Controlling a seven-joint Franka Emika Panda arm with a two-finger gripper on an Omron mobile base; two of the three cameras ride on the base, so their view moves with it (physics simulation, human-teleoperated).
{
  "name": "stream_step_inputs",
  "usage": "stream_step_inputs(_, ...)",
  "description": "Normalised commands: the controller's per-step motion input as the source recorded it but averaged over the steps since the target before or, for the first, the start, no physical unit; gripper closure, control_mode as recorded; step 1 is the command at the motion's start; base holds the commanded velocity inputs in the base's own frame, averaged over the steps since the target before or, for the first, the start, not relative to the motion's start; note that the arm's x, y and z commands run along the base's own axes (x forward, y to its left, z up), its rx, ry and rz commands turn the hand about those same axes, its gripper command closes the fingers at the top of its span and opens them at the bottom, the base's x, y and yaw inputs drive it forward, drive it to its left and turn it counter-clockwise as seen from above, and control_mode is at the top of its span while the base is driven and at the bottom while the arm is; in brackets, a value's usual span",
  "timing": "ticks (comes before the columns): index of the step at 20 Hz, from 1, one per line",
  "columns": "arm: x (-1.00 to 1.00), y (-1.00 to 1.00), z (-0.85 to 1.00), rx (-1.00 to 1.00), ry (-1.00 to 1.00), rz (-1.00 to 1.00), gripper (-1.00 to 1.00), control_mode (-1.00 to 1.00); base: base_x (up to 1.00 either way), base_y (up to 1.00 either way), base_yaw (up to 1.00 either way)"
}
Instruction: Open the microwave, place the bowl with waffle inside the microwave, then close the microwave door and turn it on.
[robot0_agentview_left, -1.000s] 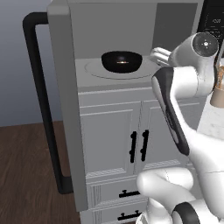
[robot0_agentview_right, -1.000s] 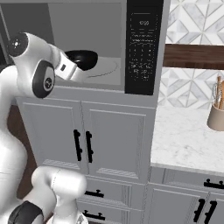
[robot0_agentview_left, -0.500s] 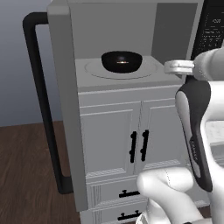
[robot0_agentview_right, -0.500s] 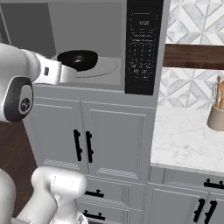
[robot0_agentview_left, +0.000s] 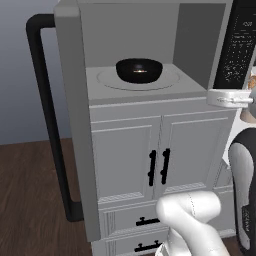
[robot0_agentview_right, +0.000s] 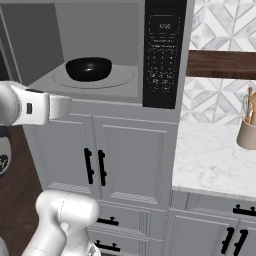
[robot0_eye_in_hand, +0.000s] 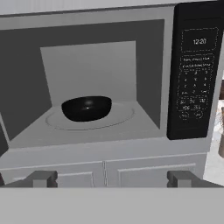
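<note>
The microwave (robot0_agentview_left: 200, 35) (robot0_agentview_right: 100, 12) (robot0_eye_in_hand: 87, 13) stands open on the grey cabinets, its grey cavity bare to the front. The black bowl (robot0_agentview_left: 139, 69) (robot0_agentview_right: 88, 68) (robot0_eye_in_hand: 86, 108) rests on the round turntable (robot0_agentview_left: 170, 80) (robot0_eye_in_hand: 124, 116). The waffle inside it can't be made out. The microwave door (robot0_agentview_left: 75, 125) is swung out to the left, with its black bar handle (robot0_agentview_left: 46, 115) beyond. My gripper (robot0_agentview_left: 227, 98) (robot0_agentview_right: 57, 107) (robot0_eye_in_hand: 111, 179) hovers in front of the cavity, below its floor level, open and holding nothing.
The black keypad panel (robot0_agentview_right: 162, 50) (robot0_eye_in_hand: 194, 70) sits right of the cavity. Below it are grey cabinet doors with short black handles (robot0_agentview_left: 158, 167) (robot0_agentview_right: 95, 166). A marble counter (robot0_agentview_right: 215, 160) with a utensil holder (robot0_agentview_right: 247, 127) lies to the right.
My hand has drawn back from the cavity, away from the bowl, and now sits lower in front of the microwave. The bowl stays on the turntable.
</note>
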Motion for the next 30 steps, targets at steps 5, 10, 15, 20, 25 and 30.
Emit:
stream_step_inputs(5,-0.45,0.00,-0.05,0.00,-0.07,0.02,-1.00,-1.00,0.00,0.00,0.00)
stream_step_inputs(10,-0.01,0.25,0.00,-0.01,-0.03,0.00,-1.00,-1.00,0.00,0.00,0.00)
stream_step_inputs(15,0.00,0.33,0.00,-0.03,0.00,0.00,-1.00,-1.00,0.00,0.00,0.00)
stream_step_inputs(20,-0.09,0.25,0.00,-0.01,0.00,0.00,-1.00,-1.00,0.00,0.00,0.00)
stream_step_inputs(25,-0.33,0.25,0.00,0.00,-0.04,0.00,-1.00,-1.00,0.00,0.00,0.00)
stream_step_inputs(30,-0.63,0.50,0.00,0.00,-0.10,0.09,-1.00,-1.00,0.00,0.00,0.00)
